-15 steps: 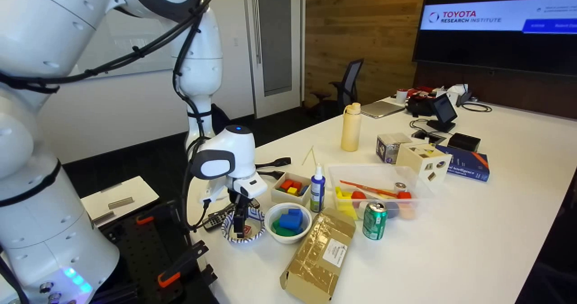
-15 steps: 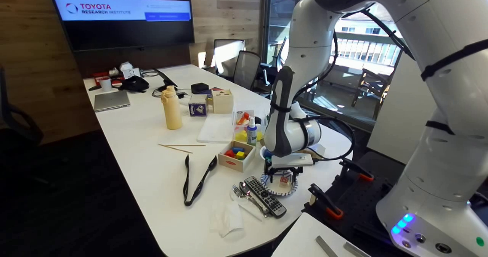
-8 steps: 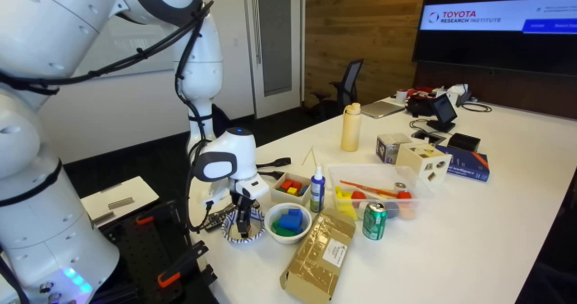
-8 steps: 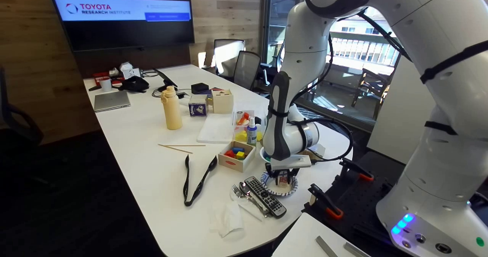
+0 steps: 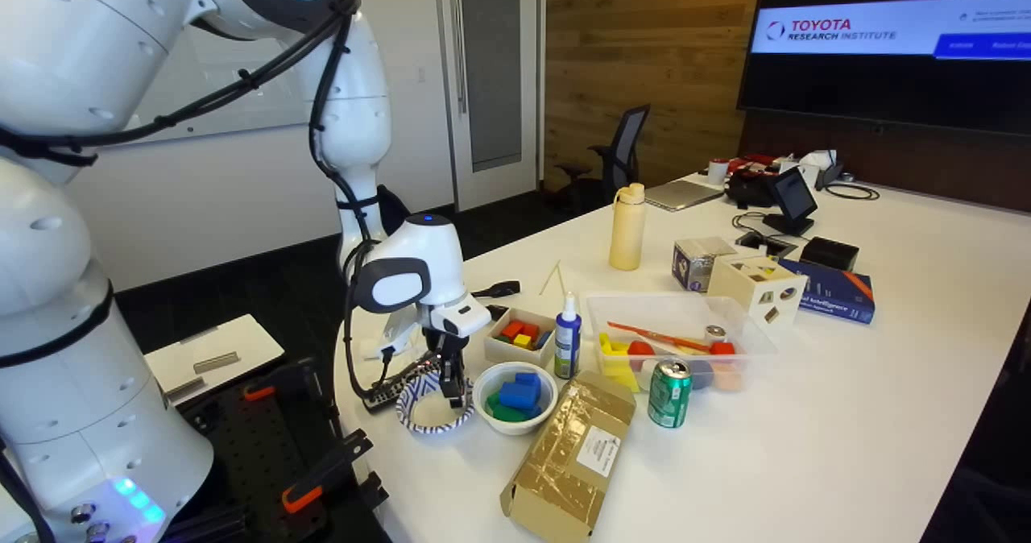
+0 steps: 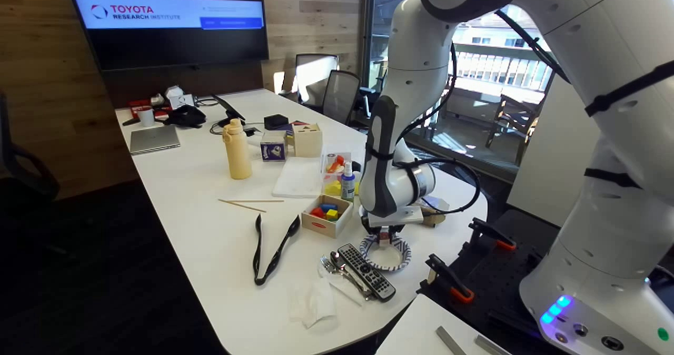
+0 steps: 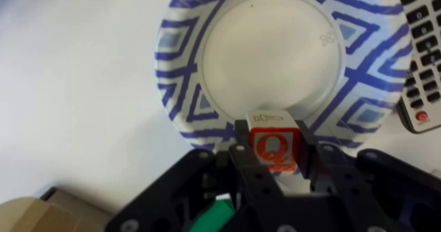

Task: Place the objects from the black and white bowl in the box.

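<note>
Cube [image 7: 274, 148] has left the bottom of the patterned bowl [image 7: 272, 60], gripped by the pincer [image 7: 273, 132].

You have a long white table [image 5: 854, 414] running toward a large dark screen [image 5: 886, 92], its lit banner [image 5: 854, 31] reading Toyota Research Institute, with wood panelling [image 5: 644, 68] beside it. In an exterior view you also see a plain pale wall [image 5: 411, 124], a door [image 5: 493, 68] with a grey pane [image 5: 493, 116] and a long upright handle [image 5: 458, 39], dark floor [image 5: 193, 297] and a black office chair [image 5: 628, 152]. In an exterior view, tall windows [image 6: 474, 102] show you a pale railing [image 6: 500, 70] and an outdoor chair [image 6: 518, 115], with sunlight bright around the mesh chairs [image 6: 340, 94] and on the ground [image 6: 447, 140] outside.
</note>
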Robot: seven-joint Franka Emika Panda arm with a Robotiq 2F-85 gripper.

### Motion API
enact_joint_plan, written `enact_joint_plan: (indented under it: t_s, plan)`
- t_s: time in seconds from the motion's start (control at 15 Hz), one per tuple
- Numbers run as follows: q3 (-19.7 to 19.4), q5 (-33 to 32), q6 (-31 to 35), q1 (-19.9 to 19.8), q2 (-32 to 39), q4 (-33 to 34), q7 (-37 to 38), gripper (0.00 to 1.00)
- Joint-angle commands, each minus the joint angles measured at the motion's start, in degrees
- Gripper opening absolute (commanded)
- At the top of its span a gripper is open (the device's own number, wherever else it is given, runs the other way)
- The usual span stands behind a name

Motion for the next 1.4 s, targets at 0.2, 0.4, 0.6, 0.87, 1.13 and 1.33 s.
enact_joint_plan:
  t_s: [0.2, 0.4, 0.6, 0.87, 1.13, 1.33]
  plan:
    - [-10.6, -0.4, 2.0, 12.7, -2.8, 3.5, 1.2, 0.09]
    - [-9.7, -0.3, 3.1, 12.3, -1.8, 8.0, 0.4, 0.09]
    - [-8.4, -0.2, 4.2, 11.1, -0.3, 11.9, 0.2, 0.09]
    - [-7.7, 0.3, 5.4, 11.0, 4.0, 17.4, 0.4, 0.09]
    - [-6.2, 1.0, 7.1, 10.9, 8.4, 21.5, 0.2, 0.66]
    - [-6.5, 1.8, 8.4, 12.1, 9.6, 21.5, -0.4, 0.90]
